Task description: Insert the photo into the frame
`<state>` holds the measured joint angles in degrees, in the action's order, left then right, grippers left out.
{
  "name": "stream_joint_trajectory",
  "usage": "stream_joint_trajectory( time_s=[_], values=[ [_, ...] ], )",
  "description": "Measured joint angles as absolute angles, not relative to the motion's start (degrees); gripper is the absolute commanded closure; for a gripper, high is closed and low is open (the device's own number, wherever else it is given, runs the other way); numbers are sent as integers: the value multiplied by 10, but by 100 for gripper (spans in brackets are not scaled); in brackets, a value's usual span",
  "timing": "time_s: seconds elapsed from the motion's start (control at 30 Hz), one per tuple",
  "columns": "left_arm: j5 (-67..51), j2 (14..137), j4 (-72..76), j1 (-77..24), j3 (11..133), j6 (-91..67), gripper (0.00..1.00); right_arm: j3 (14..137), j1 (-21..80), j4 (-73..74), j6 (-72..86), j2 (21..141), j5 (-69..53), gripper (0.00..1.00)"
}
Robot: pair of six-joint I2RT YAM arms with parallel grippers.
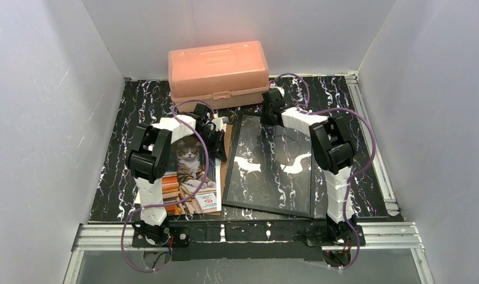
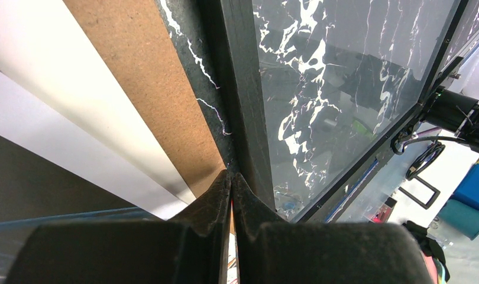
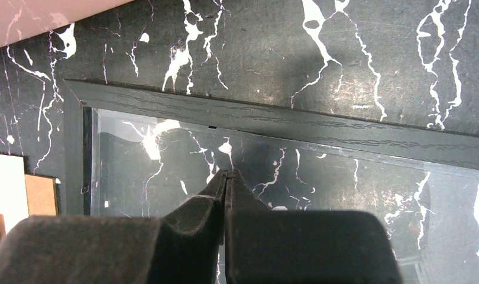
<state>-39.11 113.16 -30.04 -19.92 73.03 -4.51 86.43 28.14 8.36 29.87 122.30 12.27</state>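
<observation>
On the near left the photo [image 1: 190,168] is lying face up, showing a tabby cat over stacked orange-red books. The left gripper [image 2: 232,176], fingers pressed together, is sitting between the brown board [image 2: 148,89] and the frame [image 1: 266,207]. That thin black frame is lying flat just right of the photo. The right gripper [image 3: 227,173], fingers also together, is hanging over the far end of its clear pane.

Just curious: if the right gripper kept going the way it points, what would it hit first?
Probably the clear pane of the frame: the shut right gripper points down at the glass just inside its far rail. Whether it already touches is unclear.
</observation>
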Motion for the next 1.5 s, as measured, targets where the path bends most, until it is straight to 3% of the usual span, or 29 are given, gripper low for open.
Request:
stream_joint_trajectory(
  time_s=[0.13,0.23,0.47,0.63,0.8,1.17,1.33,1.5],
  values=[
    [-391,1132,-300,-199,730,-45,99,865,281,83,298,1222,120,85],
    [-391,1132,-300,-199,730,-45,99,865,281,84,299,1218,114,75],
    [-392,1131,-305,-197,730,-44,99,862,281,90,298,1154,95,36],
    [-393,1126,-311,-196,730,-37,99,810,281,100,303,1047,103,16],
    [-392,1117,-324,-194,730,-18,95,694,269,153,315,914,129,9],
    [-396,1071,-461,-150,804,56,44,565,255,298,343,775,173,1],
    [-398,1035,-569,-48,886,118,42,572,341,322,364,774,190,1],
    [-373,1029,-639,102,925,180,42,706,485,308,376,889,197,1]
  ],
)
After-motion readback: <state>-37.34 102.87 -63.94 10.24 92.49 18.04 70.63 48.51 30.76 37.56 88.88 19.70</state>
